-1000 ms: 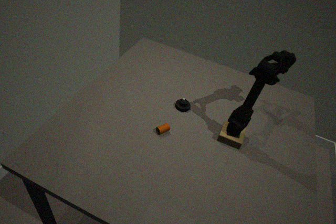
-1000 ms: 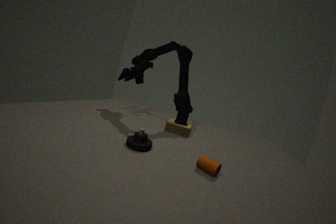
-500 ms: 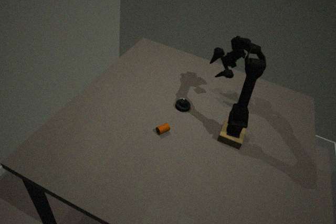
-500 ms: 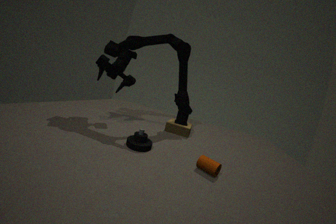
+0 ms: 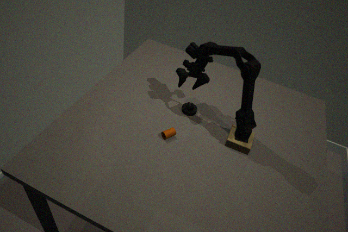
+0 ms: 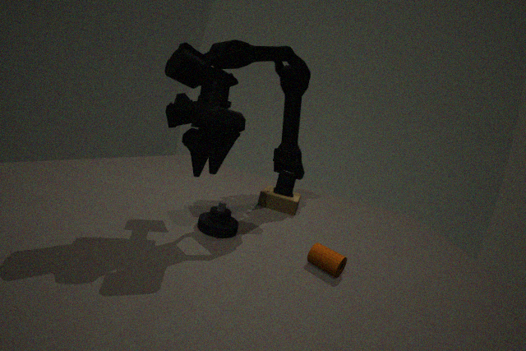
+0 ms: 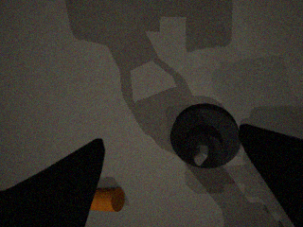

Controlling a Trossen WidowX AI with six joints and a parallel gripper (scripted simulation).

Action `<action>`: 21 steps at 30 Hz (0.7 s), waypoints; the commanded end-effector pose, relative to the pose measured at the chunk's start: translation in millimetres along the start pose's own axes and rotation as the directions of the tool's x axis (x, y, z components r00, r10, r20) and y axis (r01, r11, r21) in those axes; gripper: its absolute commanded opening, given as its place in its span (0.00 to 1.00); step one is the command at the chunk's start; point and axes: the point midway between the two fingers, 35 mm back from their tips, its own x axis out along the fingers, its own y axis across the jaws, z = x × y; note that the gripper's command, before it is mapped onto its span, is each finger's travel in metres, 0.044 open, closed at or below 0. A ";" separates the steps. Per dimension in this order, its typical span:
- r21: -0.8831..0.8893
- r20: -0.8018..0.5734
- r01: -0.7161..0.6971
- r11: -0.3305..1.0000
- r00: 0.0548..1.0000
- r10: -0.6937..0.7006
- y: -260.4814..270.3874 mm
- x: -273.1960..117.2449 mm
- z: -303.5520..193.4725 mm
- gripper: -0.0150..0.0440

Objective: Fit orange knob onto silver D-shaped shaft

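The gripper (image 5: 186, 87) (image 6: 204, 175) (image 7: 170, 138) stands wide open, close to its full spread, with nothing between its fingers. In the wrist view one dark finger rises from the lower left of the frame and the other reaches in from the lower right, its tip overlapping the edge of the pedestal in the picture. In the top view the gripper hangs point down a little above the centre of the frame, up in the air and apart from everything on the table.

Below the fingertips is the round pedestal (image 5: 185, 110) (image 6: 217, 228) (image 7: 182, 130), dark and stepped, near the middle of the top view, low and left of centre in the exterior view, and right of centre in the wrist view. The silver shaft (image 5: 190, 103) (image 6: 222, 205) (image 7: 201, 154) stands up from it, bare.

The orange knob (image 5: 168, 133) (image 6: 326, 259) (image 7: 108, 200) lies on its side on the table (image 5: 118, 150) (image 6: 255, 304) (image 7: 62, 109), well apart from the pedestal: below centre in the top view, at the lower right in the exterior view, and at the lower left in the wrist view, partly hidden by a finger. One end shows a dark opening in the exterior view; its flat side cannot be made out.

From the gripper, the black arm (image 5: 248, 92) (image 6: 292, 115) arches toward the right of the frame in the top and exterior views and drops to a pale yellowish base block (image 5: 238, 145) (image 6: 278, 202).
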 end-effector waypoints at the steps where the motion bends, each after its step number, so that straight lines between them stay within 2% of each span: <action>1: -0.349 -0.047 0.045 0.936 0.997 -0.066 40.9 21.2 -28.3 1.00; 4: -0.616 -0.071 0.052 0.786 0.990 -0.122 72.1 37.5 -57.4 1.00; 8: -0.875 -0.080 0.025 0.484 0.978 -0.194 107.5 55.9 -101.1 1.00; 11: -0.979 -0.070 -0.019 0.203 0.967 -0.244 129.6 67.4 -137.4 1.00; 15: -0.981 -0.040 -0.094 -0.169 0.954 -0.297 151.1 78.7 -191.4 1.00; 17: -0.967 -0.033 -0.108 -0.232 0.952 -0.305 154.0 80.3 -201.3 1.00; 21: -0.967 -0.033 -0.108 -0.232 0.952 -0.305 154.0 80.3 -201.3 1.00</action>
